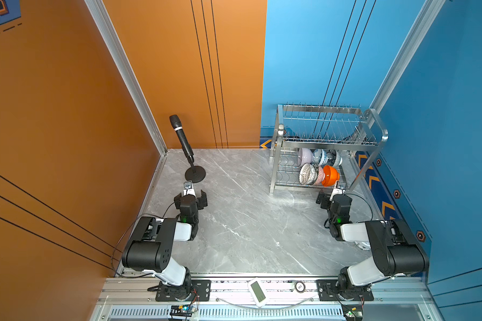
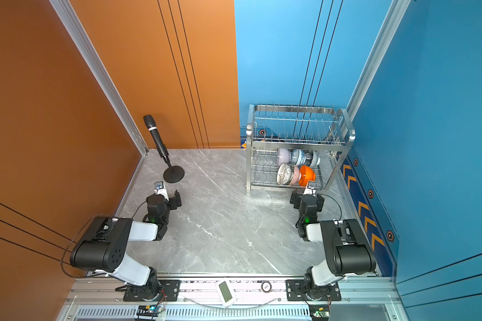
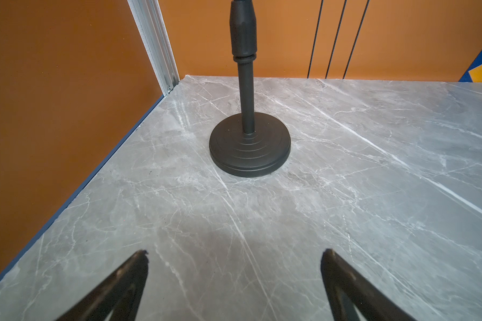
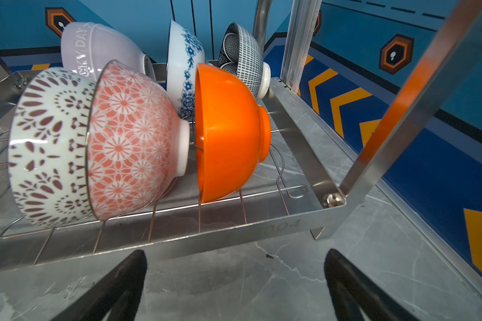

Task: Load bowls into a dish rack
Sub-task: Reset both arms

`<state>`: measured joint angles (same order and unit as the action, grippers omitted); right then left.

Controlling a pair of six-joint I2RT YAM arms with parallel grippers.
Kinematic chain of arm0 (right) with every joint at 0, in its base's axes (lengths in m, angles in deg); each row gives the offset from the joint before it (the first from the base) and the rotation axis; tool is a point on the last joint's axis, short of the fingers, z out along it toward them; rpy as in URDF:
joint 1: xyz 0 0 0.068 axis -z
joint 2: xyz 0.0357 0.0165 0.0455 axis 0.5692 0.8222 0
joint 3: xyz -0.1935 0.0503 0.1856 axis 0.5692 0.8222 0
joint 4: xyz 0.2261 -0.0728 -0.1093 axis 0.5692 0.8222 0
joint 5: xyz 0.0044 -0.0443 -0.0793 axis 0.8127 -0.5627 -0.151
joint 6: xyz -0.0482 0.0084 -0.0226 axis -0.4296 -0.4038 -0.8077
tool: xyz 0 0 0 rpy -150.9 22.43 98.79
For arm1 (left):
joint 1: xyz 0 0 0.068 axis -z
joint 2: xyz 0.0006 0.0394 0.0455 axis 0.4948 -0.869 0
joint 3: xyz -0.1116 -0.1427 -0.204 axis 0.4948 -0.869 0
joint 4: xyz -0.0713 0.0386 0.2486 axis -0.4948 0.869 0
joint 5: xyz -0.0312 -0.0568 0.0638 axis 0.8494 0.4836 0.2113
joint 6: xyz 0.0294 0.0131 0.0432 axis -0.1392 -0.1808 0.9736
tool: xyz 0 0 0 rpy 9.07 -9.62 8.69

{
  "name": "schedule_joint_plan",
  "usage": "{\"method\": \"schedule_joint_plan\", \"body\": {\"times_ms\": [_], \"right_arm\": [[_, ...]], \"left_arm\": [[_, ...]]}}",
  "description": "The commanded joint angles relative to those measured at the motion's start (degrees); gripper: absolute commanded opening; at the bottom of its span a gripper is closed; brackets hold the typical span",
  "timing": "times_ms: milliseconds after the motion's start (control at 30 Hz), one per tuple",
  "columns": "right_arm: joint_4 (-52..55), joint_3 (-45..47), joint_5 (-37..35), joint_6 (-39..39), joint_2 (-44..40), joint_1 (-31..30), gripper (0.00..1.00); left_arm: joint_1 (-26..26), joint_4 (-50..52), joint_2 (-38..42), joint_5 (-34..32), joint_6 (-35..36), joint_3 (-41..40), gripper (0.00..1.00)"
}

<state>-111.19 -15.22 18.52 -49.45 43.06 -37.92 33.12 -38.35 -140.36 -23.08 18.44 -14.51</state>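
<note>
Grey marble-veined desk (image 1: 248, 222) between orange wall panels (image 1: 67, 111) and blue wall panels (image 1: 304, 55); six small round bowls (image 1: 317, 173) on edge in the lower tier of the shiny steel wire dish rack (image 1: 329, 144). Left and right jaws released, empty.

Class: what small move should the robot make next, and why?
Probably draw the right gripper back a little from the dish rack. The orange bowl and five others already stand on edge in its lower tier, a white bowl shows on the table under the right arm, and both it and the left gripper have open, empty jaws.
</note>
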Motion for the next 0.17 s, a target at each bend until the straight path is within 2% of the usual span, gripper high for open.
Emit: {"method": "schedule_joint_plan", "body": {"times_ms": [0,133], "right_arm": [[1.32,-0.73,0.43,-0.79,-0.1,0.31,1.0],[1.14,-0.65,0.26,-0.99,-0.1,0.1,1.0]], "left_arm": [[0.31,0.18,0.26,-0.75,1.31,-0.01,0.97],[0.29,0.16,0.23,-0.72,1.26,-0.01,0.97]]}}
